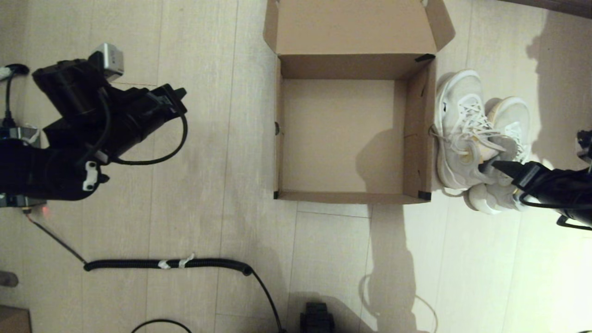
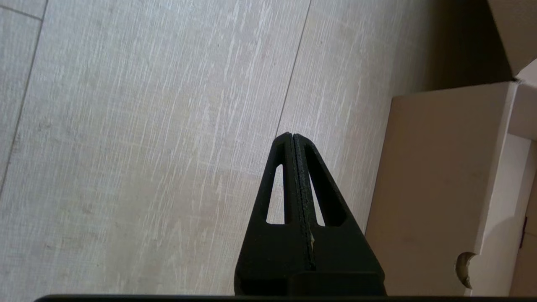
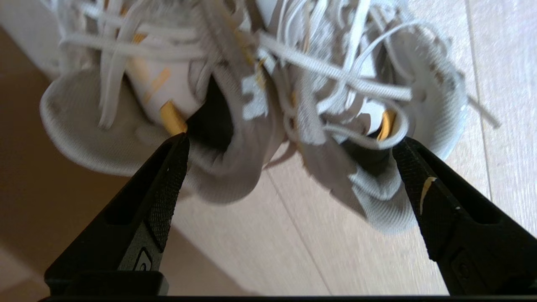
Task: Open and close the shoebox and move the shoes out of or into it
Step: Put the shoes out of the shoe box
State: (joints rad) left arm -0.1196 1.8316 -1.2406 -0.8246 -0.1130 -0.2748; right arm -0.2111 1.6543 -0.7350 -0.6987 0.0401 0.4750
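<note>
Straddling shoes [image 3: 251, 105] beside shoebox [image 1: 347, 199]: right gripper [image 3: 289, 142] spread wide | left gripper [image 2: 293, 138] pressed together, parked

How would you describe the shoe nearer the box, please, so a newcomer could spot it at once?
Find the open, empty box on the floor. Two pale shoes lie side by side along its right wall; the one meant lies against that wall. It lies between the box and its twin, reaching farther from the robot.
</note>
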